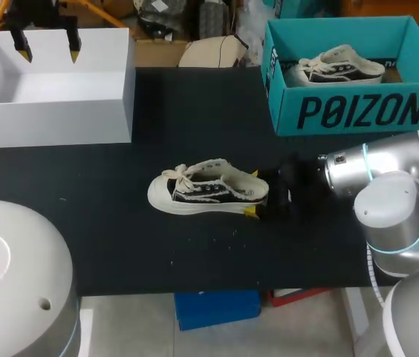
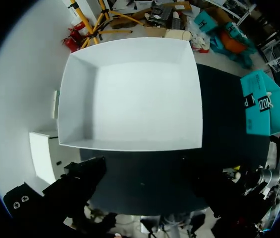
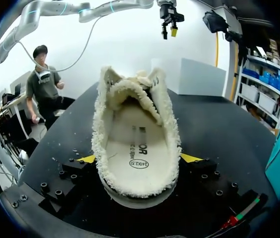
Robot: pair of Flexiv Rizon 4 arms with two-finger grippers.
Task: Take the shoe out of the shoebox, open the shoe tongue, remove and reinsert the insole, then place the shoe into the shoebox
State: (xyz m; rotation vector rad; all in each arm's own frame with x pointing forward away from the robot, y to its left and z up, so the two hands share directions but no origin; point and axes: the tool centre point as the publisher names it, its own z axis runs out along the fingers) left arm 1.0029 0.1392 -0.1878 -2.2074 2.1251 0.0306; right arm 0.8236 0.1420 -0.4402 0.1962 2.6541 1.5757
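Your right hand [image 3: 139,158] pinches the shoe [image 1: 208,195] at the heel, mid-desk [image 1: 120,245], and its long axis runs straight away from that hand, toe leftward. Your left hand [image 1: 47,43] hangs spread over the white box [image 1: 53,111], well apart, so the right arm's nearer.

You've got a matte black worktop [image 1: 195,97], flecked with tiny pale crumbs [image 1: 231,230] toward its front, and a white open-topped cardboard box [image 1: 53,123] (plain walls) standing at its far left corner.
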